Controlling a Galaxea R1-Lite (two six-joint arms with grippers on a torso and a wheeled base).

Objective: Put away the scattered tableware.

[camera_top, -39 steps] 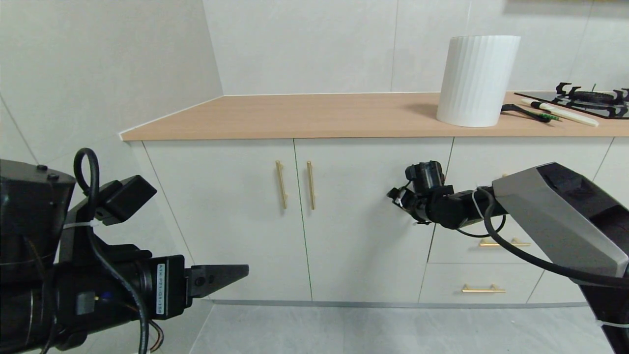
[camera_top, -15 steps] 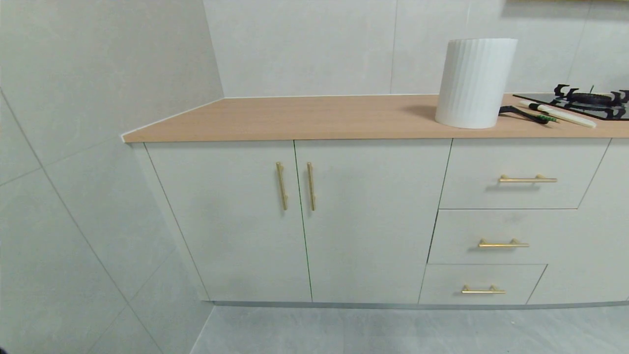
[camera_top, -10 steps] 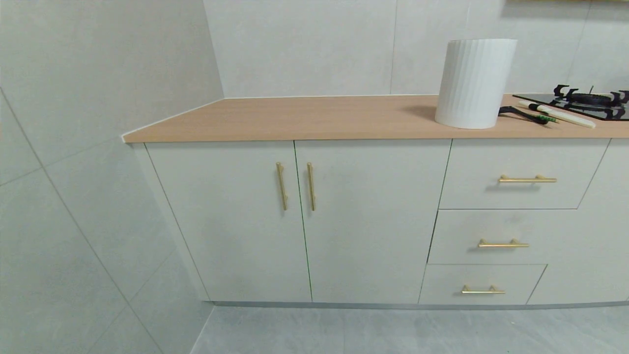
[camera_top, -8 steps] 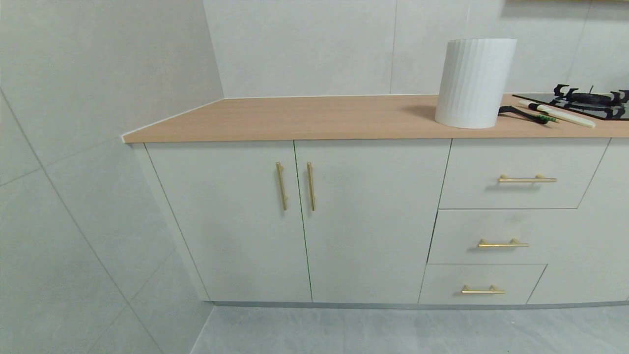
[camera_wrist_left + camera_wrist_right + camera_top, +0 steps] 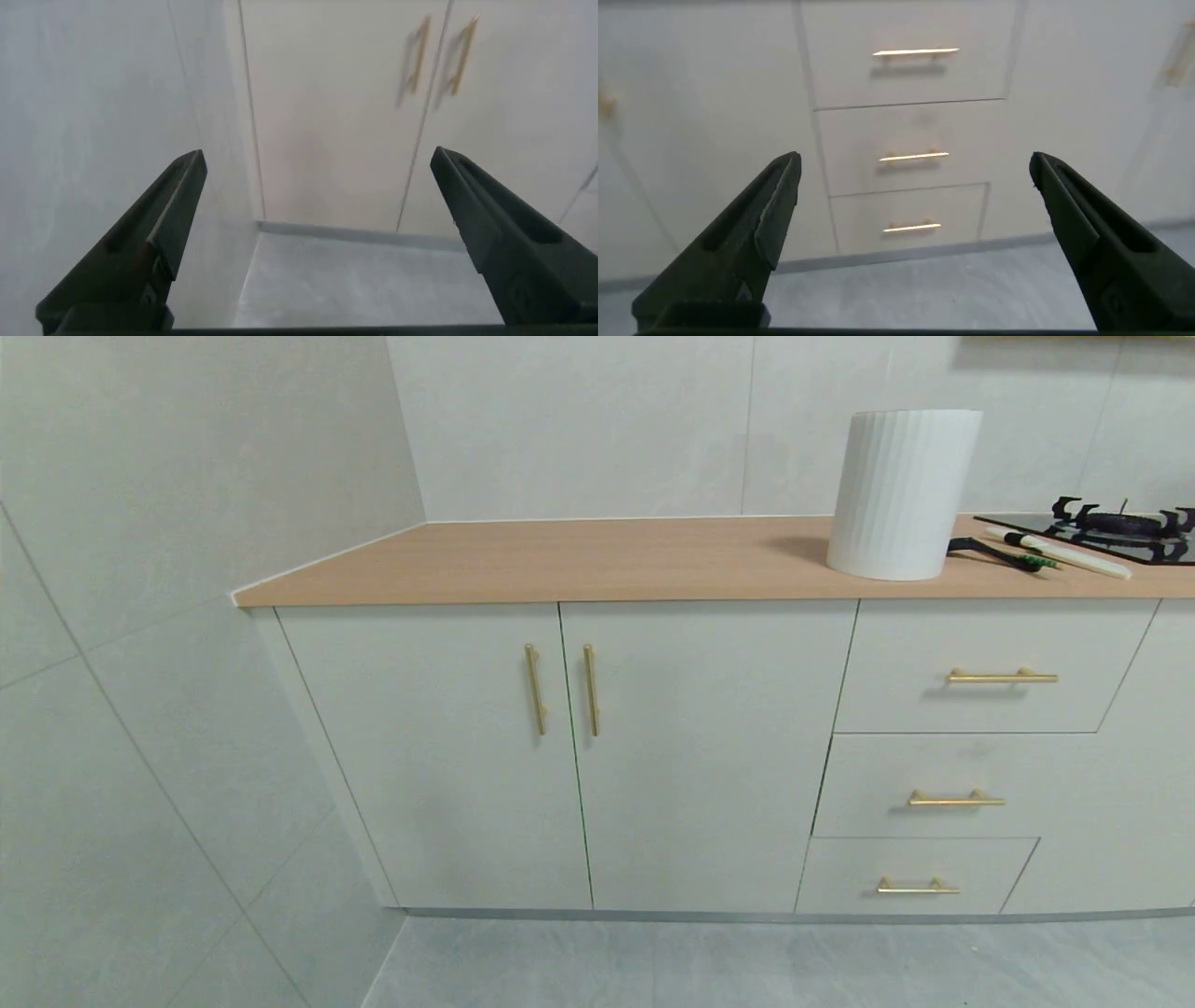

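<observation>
The scattered tableware (image 5: pixel 1027 558) lay at the far right of the table (image 5: pixel 579 560), just beside a tall white holder (image 5: pixel 904 495). A black-handled piece (image 5: pixel 988 550) curved out from behind the holder's base, a slim cream-white piece (image 5: pixel 1074 554) lay lengthwise toward the hob (image 5: pixel 1120 523), and a short green-marked piece (image 5: pixel 1041 560) sat between them. What kind of utensil each was could not be told. The holder was a matte, vertically ribbed cylinder, slightly wider at the top, standing upright. The table had a smooth, light wood-grain top with a thin pale edge where it met the tiled wall. The hob was glossy black with dark cast pan supports. Below, flat off-white cabinet doors bore two upright brass bar handles (image 5: pixel 534 689) side by side, and three stacked drawers (image 5: pixel 952 770) bore horizontal brass bars. The left tool (image 5: pixel 316 157) hung low before the cabinet doors near the wall corner, its two dark tapered fingers spread wide apart. The right tool (image 5: pixel 914 159) faced the drawers, its fingers likewise spread wide.
</observation>
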